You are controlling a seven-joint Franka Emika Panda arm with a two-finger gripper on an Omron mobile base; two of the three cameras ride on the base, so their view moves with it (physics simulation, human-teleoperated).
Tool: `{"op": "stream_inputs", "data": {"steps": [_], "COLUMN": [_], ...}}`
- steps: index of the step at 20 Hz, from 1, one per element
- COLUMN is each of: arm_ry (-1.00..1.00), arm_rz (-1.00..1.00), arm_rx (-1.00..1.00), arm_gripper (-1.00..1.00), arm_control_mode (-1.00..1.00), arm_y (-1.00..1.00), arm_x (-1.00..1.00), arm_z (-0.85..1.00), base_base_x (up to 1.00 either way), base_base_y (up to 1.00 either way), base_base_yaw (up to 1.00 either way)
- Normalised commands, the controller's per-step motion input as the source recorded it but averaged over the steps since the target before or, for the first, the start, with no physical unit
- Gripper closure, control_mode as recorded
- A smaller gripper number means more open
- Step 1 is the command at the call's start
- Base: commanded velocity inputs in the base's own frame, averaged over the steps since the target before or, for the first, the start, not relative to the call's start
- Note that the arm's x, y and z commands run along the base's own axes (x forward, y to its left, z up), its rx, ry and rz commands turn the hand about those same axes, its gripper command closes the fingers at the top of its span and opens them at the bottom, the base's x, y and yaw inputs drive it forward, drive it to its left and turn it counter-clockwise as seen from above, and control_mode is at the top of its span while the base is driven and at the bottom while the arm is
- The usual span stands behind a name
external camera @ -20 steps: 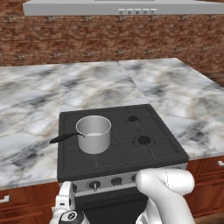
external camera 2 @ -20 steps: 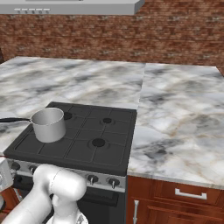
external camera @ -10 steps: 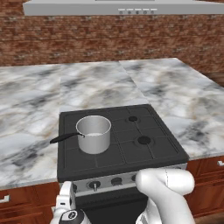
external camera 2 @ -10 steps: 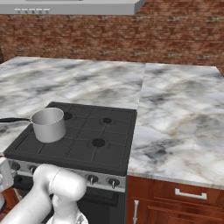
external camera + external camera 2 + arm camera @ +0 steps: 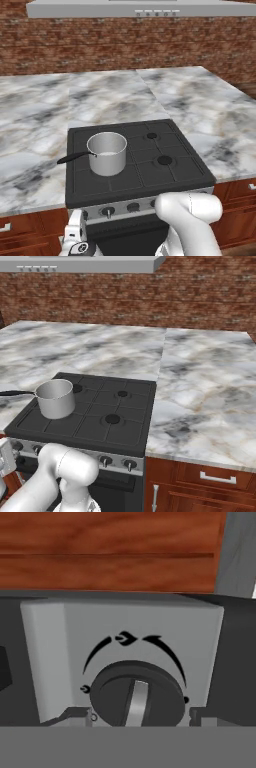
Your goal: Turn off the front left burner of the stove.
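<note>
From the left base view I see the stove [image 5: 137,160] set into the marble counter [image 5: 40,145], with one steel pot [image 5: 107,153] on its left side, the black handle pointing left; I count two bare burner rings to the pot's right and make out about three small knobs on the silver control strip [image 5: 120,209] before my arm hides the rest. My gripper [image 5: 76,239] sits low in front of the strip's left end, and I cannot tell from here how the fingers stand. From the right base view I count one pot, three open burner rings, and two knobs clear at the strip's right end with two more partly hidden on the left; one cabinet drawer [image 5: 215,477] with a pale handle sits under the counter to the right. The hand view puts one knob [image 5: 138,698] straight ahead and close: round, black, with a light raised bar across its face standing nearly upright, and arc marks on the grey panel above it. The two fingertips [image 5: 70,716] show low on either side of the knob, spread wider than it and not clamped on it. I judge the knob rigid, smooth-rimmed, and light to turn; I would close across the rim or bar and twist firmly, guarding against slip.
</note>
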Motion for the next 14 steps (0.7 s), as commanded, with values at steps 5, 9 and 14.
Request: {"op": "stream_inputs", "data": {"steps": [5, 9, 14], "arm_ry": [0.00, 0.00, 0.00], "arm_rz": [0.00, 0.00, 0.00], "arm_rx": [0.01, 0.01, 0.01], "arm_gripper": [-1.00, -1.00, -1.00], "arm_control_mode": [-1.00, -1.00, -1.00], "arm_y": [0.15, 0.23, 0.08], "arm_x": [0.26, 0.19, 0.16], "arm_z": [-0.03, 0.00, 0.00], "base_base_x": [0.00, 0.00, 0.00], "base_base_y": [0.00, 0.00, 0.00], "base_base_yaw": [0.00, 0.00, 0.00]}}
